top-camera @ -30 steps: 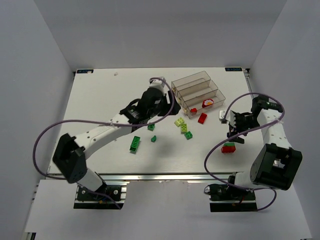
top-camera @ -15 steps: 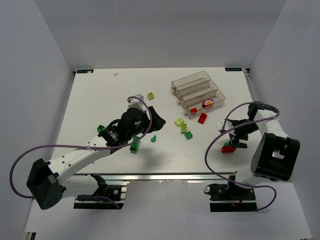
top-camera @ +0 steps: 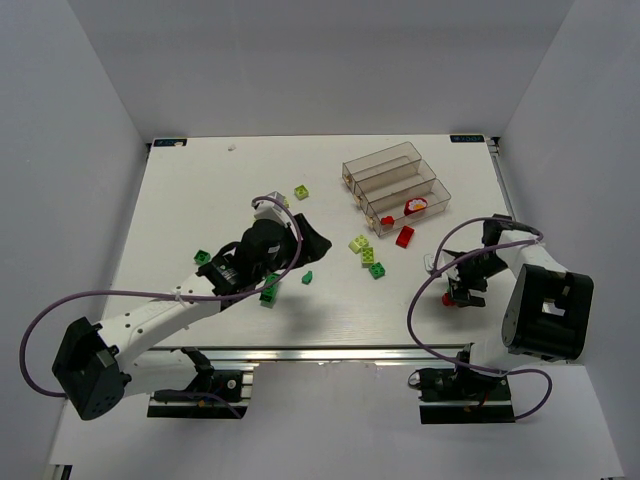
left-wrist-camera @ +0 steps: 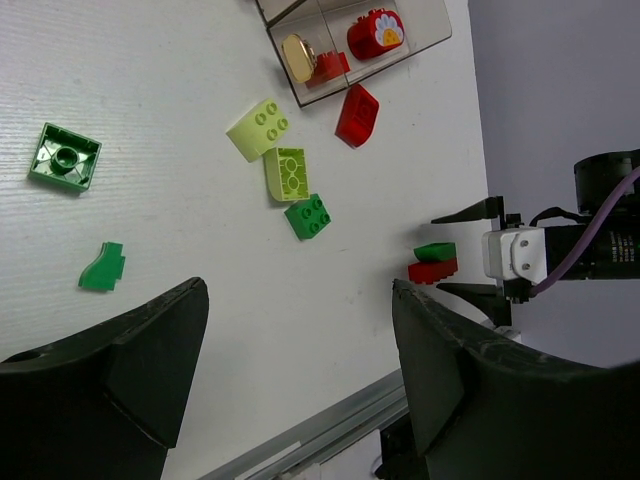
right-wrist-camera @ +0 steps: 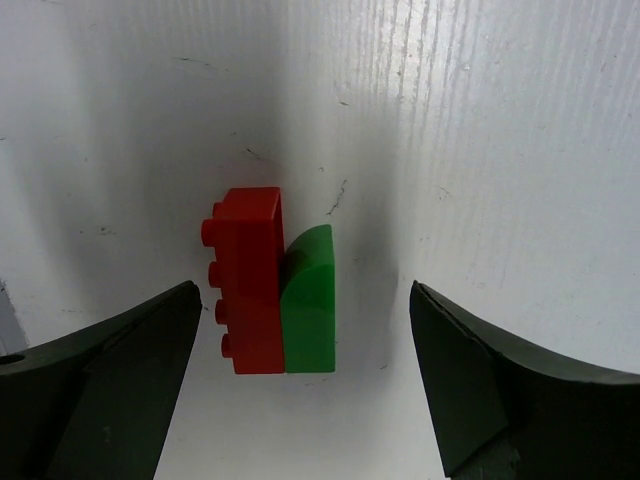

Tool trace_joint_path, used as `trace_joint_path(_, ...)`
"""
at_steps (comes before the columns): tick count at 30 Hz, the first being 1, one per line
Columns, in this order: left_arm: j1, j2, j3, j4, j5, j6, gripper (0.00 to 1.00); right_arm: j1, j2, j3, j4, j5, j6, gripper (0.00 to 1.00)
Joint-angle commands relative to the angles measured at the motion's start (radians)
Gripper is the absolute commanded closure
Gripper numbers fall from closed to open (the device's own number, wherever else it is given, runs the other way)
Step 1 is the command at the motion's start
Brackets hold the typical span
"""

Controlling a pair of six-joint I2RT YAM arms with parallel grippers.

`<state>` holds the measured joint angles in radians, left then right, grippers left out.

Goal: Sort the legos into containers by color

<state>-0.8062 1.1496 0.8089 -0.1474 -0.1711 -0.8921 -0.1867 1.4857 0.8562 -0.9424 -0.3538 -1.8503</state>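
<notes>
Lower released right gripper point(right-wrist-camera: 303, 295) straight, centring near-right red brick point(right-wrist-camera: 250, 280) and seemingly attached green piece point(right-wrist-camera: 312, 310) between fingers point(right-wrist-camera: 100, 390) before clenching; hold released left gripper point(left-wrist-camera: 297, 295) clear

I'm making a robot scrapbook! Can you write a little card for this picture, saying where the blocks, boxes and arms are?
Boxes: three clear boxes in a row, far right of the table
Inside: red pieces in the box nearest the arms
Loose blocks: one red block beside the boxes; pale green blocks and green blocks scattered mid-table
Stuck pair: a red brick joined to a green brick, near right of the table
Right jaws: open, above the stuck pair
Left jaws: open, holding nothing
</notes>
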Motion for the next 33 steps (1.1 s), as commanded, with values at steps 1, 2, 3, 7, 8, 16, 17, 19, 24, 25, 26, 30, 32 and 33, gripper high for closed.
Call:
trace_joint_path(1, 0.004, -0.039, -0.004, 0.025, 0.013, -0.014, 0.16, 0.013, 0.002, -0.008, 0.039, 0.007, 0.029, 0.12)
trace_joint_path(2, 0.002, -0.04, -0.005, 0.028, 0.018, -0.019, 0.16, 0.019, 0.005, -0.006, 0.037, 0.012, 0.033, 0.14)
trace_joint_path(3, 0.002, -0.042, -0.005, 0.032, 0.021, -0.022, 0.16, 0.023, 0.007, -0.008, 0.037, 0.013, 0.033, 0.15)
trace_joint_path(7, 0.002, -0.051, -0.013, 0.065, 0.048, -0.042, 0.16, 0.033, 0.01, -0.013, 0.031, 0.03, 0.023, 0.22)
trace_joint_path(8, 0.002, -0.051, -0.017, 0.08, 0.056, -0.045, 0.16, 0.036, 0.011, -0.016, 0.031, 0.038, 0.02, 0.23)
trace_joint_path(16, 0.004, -0.064, -0.06, 0.14, 0.107, -0.093, 0.16, 0.053, 0.016, -0.04, 0.021, 0.065, 0.011, 0.39)
trace_joint_path(17, 0.002, -0.065, -0.063, 0.161, 0.108, -0.096, 0.16, 0.053, 0.019, -0.037, 0.017, 0.059, 0.016, 0.41)
trace_joint_path(19, 0.002, -0.067, -0.073, 0.178, 0.116, -0.105, 0.15, 0.055, 0.022, -0.026, 0.005, 0.056, 0.02, 0.49)
trace_joint_path(24, 0.002, -0.065, -0.096, 0.255, 0.169, -0.154, 0.14, 0.053, 0.016, 0.027, -0.035, 0.007, 0.042, 0.63)
trace_joint_path(25, 0.002, -0.064, -0.103, 0.287, 0.17, -0.162, 0.13, 0.055, 0.01, 0.043, -0.045, -0.01, 0.046, 0.66)
trace_joint_path(26, 0.002, -0.062, -0.106, 0.302, 0.185, -0.169, 0.13, 0.058, -0.004, 0.078, -0.073, -0.052, 0.057, 0.67)
trace_joint_path(30, 0.002, -0.041, -0.117, 0.354, 0.249, -0.194, 0.1, 0.117, -0.036, 0.174, -0.133, -0.171, 0.135, 0.74)
trace_joint_path(32, 0.002, -0.021, -0.12, 0.382, 0.274, -0.197, 0.1, 0.156, -0.06, 0.208, -0.142, -0.239, 0.187, 0.77)
trace_joint_path(33, 0.001, -0.011, -0.12, 0.393, 0.297, -0.202, 0.1, 0.2, -0.07, 0.237, -0.145, -0.261, 0.242, 0.78)
